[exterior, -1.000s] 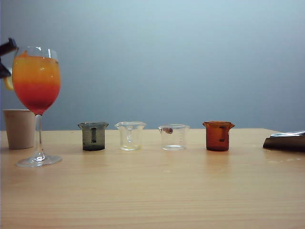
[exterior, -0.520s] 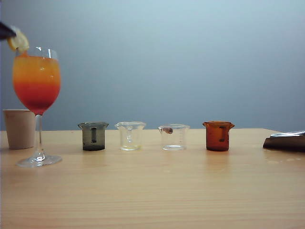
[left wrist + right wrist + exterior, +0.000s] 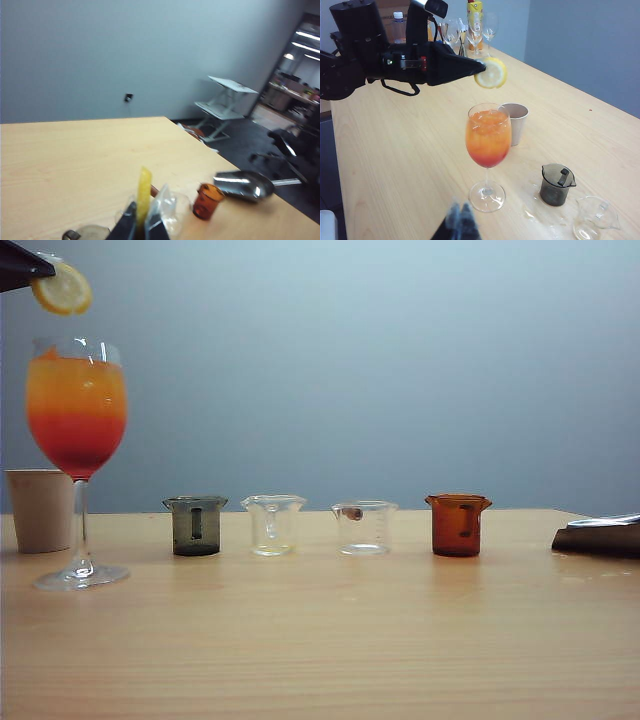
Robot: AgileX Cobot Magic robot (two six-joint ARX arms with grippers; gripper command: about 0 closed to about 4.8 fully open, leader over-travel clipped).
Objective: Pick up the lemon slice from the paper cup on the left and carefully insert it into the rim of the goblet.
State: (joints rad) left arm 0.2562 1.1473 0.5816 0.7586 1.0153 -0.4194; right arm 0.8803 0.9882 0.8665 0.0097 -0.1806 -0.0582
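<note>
A thin, soft, slippery lemon slice (image 3: pixel 62 289) hangs above the goblet (image 3: pixel 76 410), pinched at its rind by the left end effector (image 3: pixel 476 67). The right end effector (image 3: pixel 459 220), fingers together and empty, hovers over the worktop (image 3: pixel 330 640).

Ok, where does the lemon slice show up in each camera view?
Exterior view: lemon slice at top left, above the goblet, held by the left pincer.
Left wrist view: lemon slice edge-on at bottom centre, between the pincer's fingers.
Right wrist view: lemon slice upper centre, above the goblet.
Shared landmark: dark beaker.
</note>
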